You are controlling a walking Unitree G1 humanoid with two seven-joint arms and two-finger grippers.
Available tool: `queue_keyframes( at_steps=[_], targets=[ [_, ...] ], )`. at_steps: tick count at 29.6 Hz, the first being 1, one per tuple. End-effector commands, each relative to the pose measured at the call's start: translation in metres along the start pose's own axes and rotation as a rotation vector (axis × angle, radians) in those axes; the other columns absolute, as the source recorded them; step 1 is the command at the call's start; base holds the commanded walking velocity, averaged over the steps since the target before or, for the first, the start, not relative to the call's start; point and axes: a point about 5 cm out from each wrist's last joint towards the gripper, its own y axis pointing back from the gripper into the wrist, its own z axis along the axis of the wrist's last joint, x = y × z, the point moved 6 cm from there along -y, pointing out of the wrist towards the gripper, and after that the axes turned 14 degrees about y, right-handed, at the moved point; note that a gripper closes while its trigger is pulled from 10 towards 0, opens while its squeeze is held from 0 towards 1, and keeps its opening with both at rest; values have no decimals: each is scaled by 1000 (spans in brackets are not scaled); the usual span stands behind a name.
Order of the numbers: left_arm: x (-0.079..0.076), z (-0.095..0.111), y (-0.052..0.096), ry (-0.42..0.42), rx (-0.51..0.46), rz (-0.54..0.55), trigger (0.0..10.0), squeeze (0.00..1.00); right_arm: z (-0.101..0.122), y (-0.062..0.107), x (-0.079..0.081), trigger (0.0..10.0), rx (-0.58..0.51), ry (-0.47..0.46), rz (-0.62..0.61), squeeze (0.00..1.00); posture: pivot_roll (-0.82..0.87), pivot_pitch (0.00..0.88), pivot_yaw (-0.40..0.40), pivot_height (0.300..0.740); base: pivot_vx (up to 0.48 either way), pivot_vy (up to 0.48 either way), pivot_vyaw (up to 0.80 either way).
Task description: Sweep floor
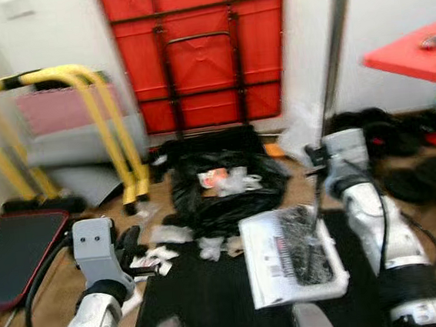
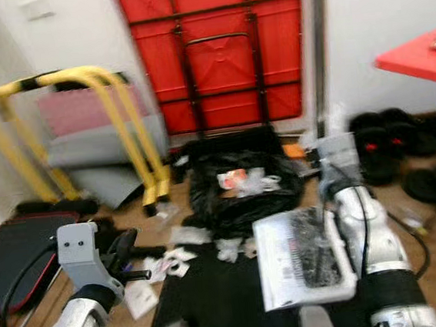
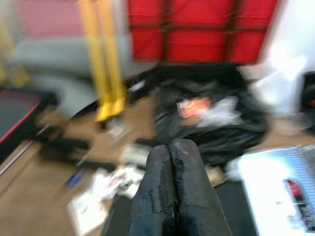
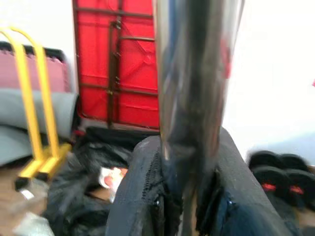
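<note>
My right gripper is clamped on the sweeper pole; its head is white and flat, with a clear-covered dark part. My left gripper is closed and empty. Paper scraps remain beside the black bag, so I judge most sweeping is left.

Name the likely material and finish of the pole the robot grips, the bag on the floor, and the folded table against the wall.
Pole: probably polished metal; it mirrors red and white, clamped in the right tool.
Bag: seemingly thin black plastic film; it crumples and glints.
Folded table: red moulded panels, likely plastic, on a dark frame that looks like metal tubing.
</note>
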Motion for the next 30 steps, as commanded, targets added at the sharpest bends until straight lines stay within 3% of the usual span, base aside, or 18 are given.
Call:
queue_keyframes(
  at_steps=[1, 9, 26, 30],
  targets=[
    [-1, 7, -2, -19, -12, -15, 10000, 0, 39, -10, -8, 10000, -147, -75, -33, 0, -94, 15, 25, 550, 0, 0, 0],
    [-3, 8, 1, -24, -9, -21, 10000, 0, 32, -17, 1, 10000, -144, 19, -16, 0, -77, 28, 29, 515, 0, 0, 0],
    [-6, 9, 4, -41, 7, -41, 10000, 0, 17, -28, -4, 10000, -115, 78, -45, 0, -64, 46, 44, 460, 0, 0, 0],
    [-7, 9, 4, -43, 8, -46, 10000, 0, 2, -27, 1, 10000, -74, 71, -37, 0, -59, 43, 46, 450, 0, 0, 0]
  ],
)
